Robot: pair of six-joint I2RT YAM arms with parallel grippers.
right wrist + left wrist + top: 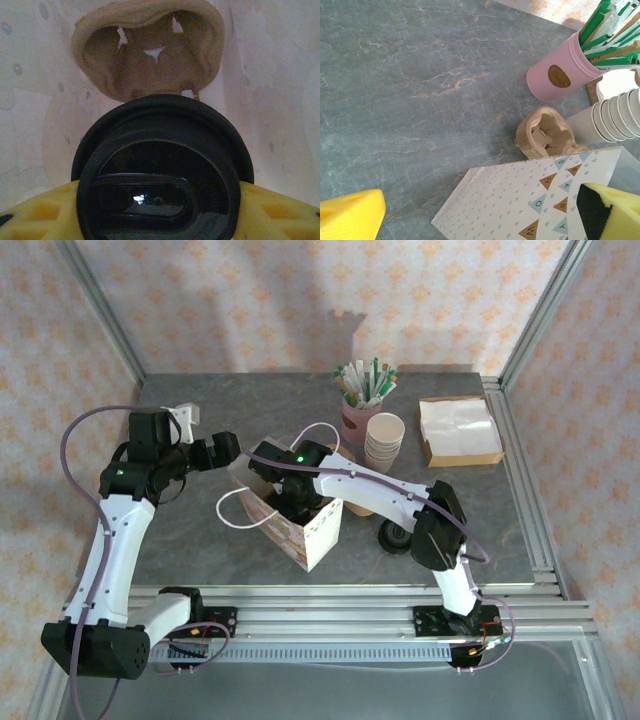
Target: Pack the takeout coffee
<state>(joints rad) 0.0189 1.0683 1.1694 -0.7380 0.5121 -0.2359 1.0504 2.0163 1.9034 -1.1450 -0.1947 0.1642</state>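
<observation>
The takeout coffee (162,170) shows its black dome lid in the right wrist view, and my right gripper (160,222) is shut on it, with a yellow finger (40,215) on either side. The cup hangs inside the white patterned paper bag (318,535), above a brown cardboard cup carrier (150,55) at the bag's bottom. From above, the right gripper (296,502) reaches down into the bag's open mouth. My left gripper (226,450) stands open at the bag's rear left. Its yellow fingers (350,215) hang high beside the bag.
Behind the bag are another cardboard carrier (547,132), a pink cup of stirrers (358,415) and a stack of cream paper cups (385,440). A box of napkins (460,430) sits at the back right. A black lid piece (393,536) lies right of the bag.
</observation>
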